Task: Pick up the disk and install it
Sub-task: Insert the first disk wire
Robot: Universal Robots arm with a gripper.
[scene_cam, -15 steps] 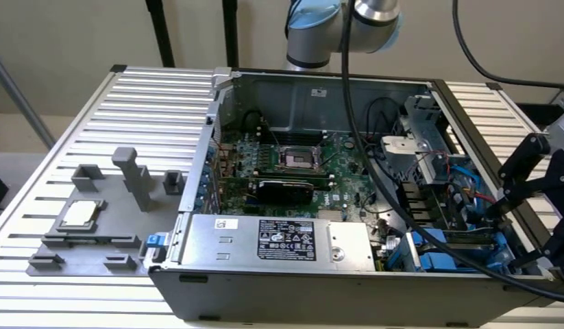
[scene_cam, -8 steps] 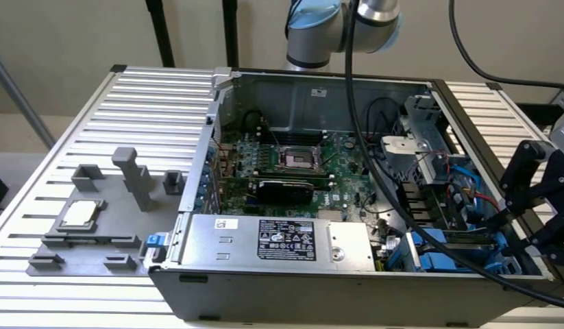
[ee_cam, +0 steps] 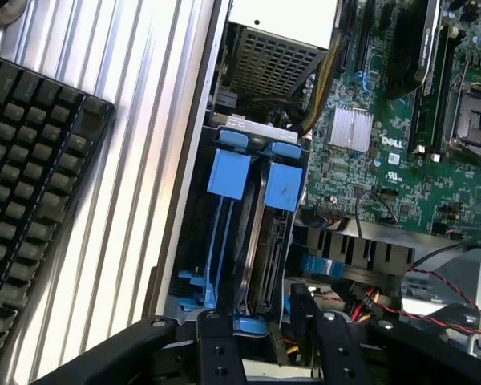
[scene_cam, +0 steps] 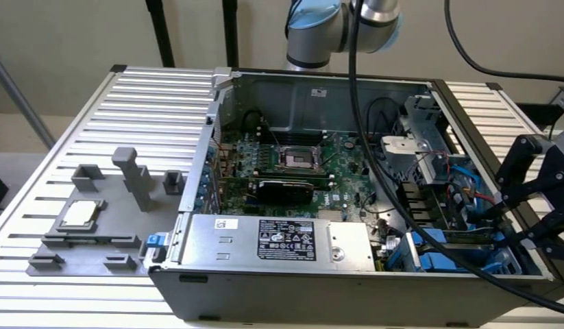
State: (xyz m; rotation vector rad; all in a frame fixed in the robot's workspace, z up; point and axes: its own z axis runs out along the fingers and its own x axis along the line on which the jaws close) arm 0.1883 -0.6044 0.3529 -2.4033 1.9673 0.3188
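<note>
Open case (scene_cam: 291, 295) holding the disk (ee_cam: 274, 241) sits on ribbed table (scene_cam: 163, 96), beige wall (scene_cam: 62, 34) behind

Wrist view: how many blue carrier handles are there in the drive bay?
2, side by side: the outer handle beside the case wall, the inner handle on the disk, nearer the motherboard. More may be hidden.

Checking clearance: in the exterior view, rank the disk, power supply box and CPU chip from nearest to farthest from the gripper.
1. Disk, in the case beside the gripper, exterior view's right.
2. Power supply box, along the case's near edge, middle.
3. CPU chip, on the grey fixture, exterior view's far left.
</note>
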